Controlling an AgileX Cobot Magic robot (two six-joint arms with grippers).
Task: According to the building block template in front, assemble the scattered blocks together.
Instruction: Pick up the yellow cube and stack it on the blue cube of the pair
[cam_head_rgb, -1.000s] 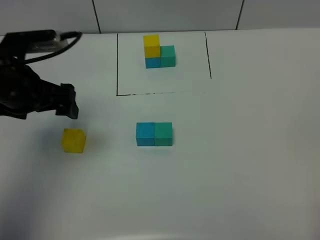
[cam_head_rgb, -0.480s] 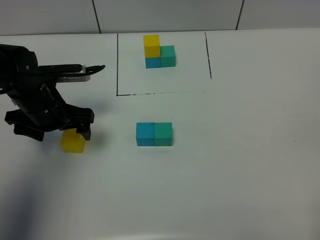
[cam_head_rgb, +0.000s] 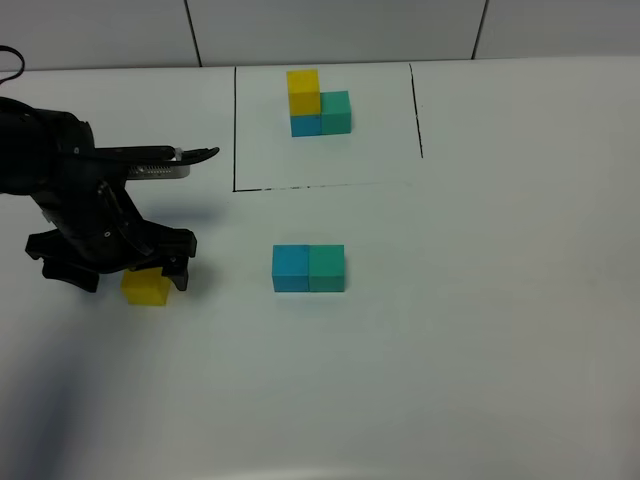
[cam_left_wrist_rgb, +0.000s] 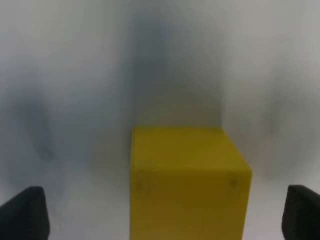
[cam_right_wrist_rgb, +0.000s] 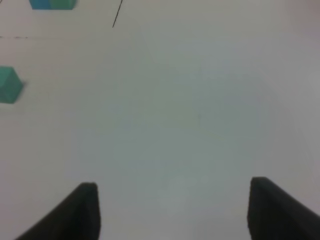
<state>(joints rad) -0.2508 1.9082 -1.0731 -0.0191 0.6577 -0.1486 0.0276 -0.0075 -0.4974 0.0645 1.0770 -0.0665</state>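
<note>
The building block template (cam_head_rgb: 318, 102) stands at the back inside a thin black-lined rectangle (cam_head_rgb: 234, 130): yellow on blue, teal beside them. Of the scattered blocks, the sky blue cube (cam_head_rgb: 290, 267) and the teal green cube (cam_head_rgb: 327, 267) sit side by side, touching, at the table's middle. The yellow cube (cam_head_rgb: 146, 289) lies at the left. My left gripper (cam_head_rgb: 135, 275) is open and low over it. In the left wrist view the yellow cube (cam_left_wrist_rgb: 187, 185) sits between the wide-apart fingertips (cam_left_wrist_rgb: 22, 215), with gaps on both sides. My right gripper (cam_right_wrist_rgb: 180, 212) is open and empty over bare table.
The right wrist view shows the teal green cube (cam_right_wrist_rgb: 9, 85) at its edge and part of the template (cam_right_wrist_rgb: 52, 4) far off. The left arm's cable and body (cam_head_rgb: 60, 180) hang over the table's left side. A tiled wall (cam_head_rgb: 330, 30) borders the back.
My left gripper has moved right and down from behind the yellow cube to straddle it. The blue and teal cubes have not moved.
</note>
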